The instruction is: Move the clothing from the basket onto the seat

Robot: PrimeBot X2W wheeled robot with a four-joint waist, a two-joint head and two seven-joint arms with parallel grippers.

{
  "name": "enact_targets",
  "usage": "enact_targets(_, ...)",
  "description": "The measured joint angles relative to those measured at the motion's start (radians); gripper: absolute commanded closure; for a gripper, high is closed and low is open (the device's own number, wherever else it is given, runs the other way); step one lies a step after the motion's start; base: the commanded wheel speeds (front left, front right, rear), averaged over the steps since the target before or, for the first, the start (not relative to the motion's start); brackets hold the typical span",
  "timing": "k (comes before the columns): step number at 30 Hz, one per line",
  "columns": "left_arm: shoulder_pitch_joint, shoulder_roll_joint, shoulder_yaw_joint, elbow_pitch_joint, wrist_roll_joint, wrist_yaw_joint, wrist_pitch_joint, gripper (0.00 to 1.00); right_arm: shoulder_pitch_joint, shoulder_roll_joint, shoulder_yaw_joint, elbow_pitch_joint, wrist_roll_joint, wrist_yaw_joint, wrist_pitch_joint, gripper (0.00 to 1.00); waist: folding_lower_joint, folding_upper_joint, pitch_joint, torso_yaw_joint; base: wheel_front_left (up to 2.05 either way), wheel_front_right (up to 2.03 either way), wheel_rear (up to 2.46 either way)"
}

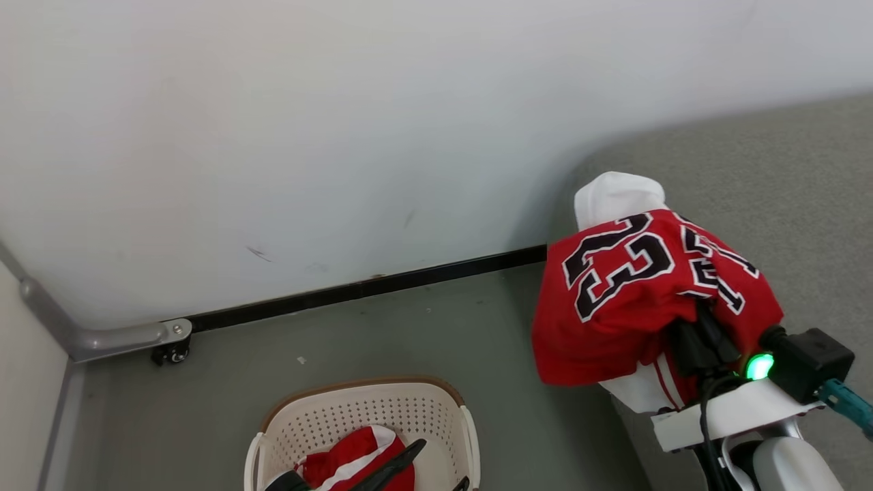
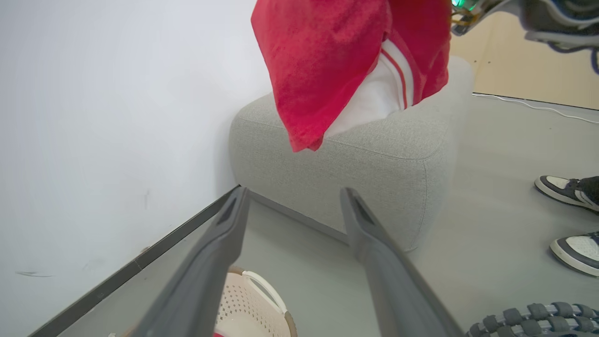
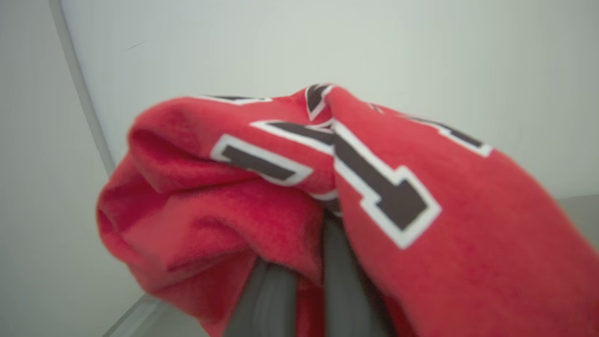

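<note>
Right gripper [image 1: 706, 337] clamped on jersey [image 1: 641, 286] above seat [image 1: 784, 177] corner; seat's bulk lies at 1 o'clock; left gripper [image 2: 292, 192] open above basket [image 1: 368, 409]

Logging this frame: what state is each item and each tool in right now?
jersey: bunched, lifted off the floor, hanging by the seat's corner.
right tool: shut on the jersey.
left tool: open, empty, above the basket.
basket: upright on the floor, one garment inside.
red-and-white garment: crumpled in the basket.
seat: against the wall; cannot tell whether the jersey touches it.
</note>
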Motion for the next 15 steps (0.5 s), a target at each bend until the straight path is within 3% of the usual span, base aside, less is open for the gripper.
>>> enact_targets(15,-0.028,0.011,-0.036,-0.001,-0.007,0.0,0.0,0.0,0.044,0.003,-0.095,-0.019,-0.001,0.0,0.0,1.0,0.0,0.0,0.02,-0.09,0.0,0.0,0.0)
